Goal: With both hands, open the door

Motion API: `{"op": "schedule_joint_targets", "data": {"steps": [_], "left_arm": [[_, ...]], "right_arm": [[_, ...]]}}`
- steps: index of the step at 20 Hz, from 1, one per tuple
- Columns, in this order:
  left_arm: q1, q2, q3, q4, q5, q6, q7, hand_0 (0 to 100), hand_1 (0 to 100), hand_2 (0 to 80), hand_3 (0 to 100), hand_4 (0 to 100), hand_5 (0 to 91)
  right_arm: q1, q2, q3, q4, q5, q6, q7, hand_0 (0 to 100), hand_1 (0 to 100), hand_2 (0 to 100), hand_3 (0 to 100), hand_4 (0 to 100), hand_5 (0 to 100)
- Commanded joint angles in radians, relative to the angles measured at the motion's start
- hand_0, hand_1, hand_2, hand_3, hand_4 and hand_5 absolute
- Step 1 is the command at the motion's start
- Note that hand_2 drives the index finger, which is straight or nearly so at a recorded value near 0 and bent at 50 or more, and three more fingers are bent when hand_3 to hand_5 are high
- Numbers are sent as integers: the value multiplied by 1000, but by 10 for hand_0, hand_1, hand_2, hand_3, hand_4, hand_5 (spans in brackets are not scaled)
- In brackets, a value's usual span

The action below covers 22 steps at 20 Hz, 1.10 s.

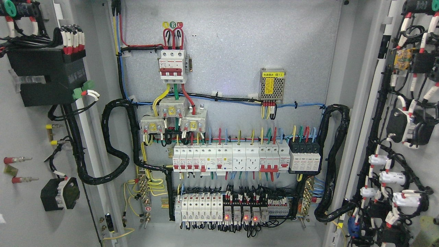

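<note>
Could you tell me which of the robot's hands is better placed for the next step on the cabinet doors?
Neither can be picked: no hand is in view, and both the left door and right door already stand open.

Both grey cabinet doors stand swung wide open, the left door (24, 206) and right door (423, 171) showing wired components mounted on their inner faces.

Inspection from the head view finds one possible body part: a blurred olive-green patch (429, 230) with a dull, mottled surface at the lower right edge. Whether it belongs to the robot cannot be told. No cables, screws or markings are legible on it.
</note>
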Motion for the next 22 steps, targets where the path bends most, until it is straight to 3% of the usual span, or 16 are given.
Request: {"op": "schedule_joint_targets", "data": {"steps": [1, 5, 9, 12, 16, 19, 22], "left_arm": [[0, -26, 152, -9, 39, 9, -14, 295, 0, 27, 27, 38, 0], [-4, -28, 209, -5, 76, 43, -46, 295, 0, 27, 27, 38, 0], [-21, -6, 315, 22, 161, 95, -73, 295, 0, 27, 27, 38, 0], [-40, 49, 335, 89, 171, 97, -89, 296, 0, 27, 27, 38, 0], [-67, 147, 365, 157, 252, 97, -90, 295, 0, 26, 27, 38, 0], [-84, 207, 384, 214, 278, 97, -95, 295, 0, 26, 27, 37, 0], [-104, 257, 387, 278, 315, 97, -119, 295, 0, 26, 27, 37, 0]], "right_arm": [[6, 24, -43, 30, -7, 0, -2, 219, 0, 0, 0, 0, 0], [17, 22, -57, 22, -8, -11, -2, 219, 0, 0, 0, 0, 0], [24, 16, -88, 17, -7, -25, 5, 219, 0, 0, 0, 0, 0], [24, 10, -94, 17, -7, -25, 5, 219, 0, 0, 0, 0, 0], [29, 5, -131, 16, -7, -25, 5, 219, 0, 0, 0, 0, 0], [41, -1, -140, 16, -7, -25, 7, 219, 0, 0, 0, 0, 0], [47, -36, -143, 17, -7, -25, 7, 219, 0, 0, 0, 0, 0]]}}
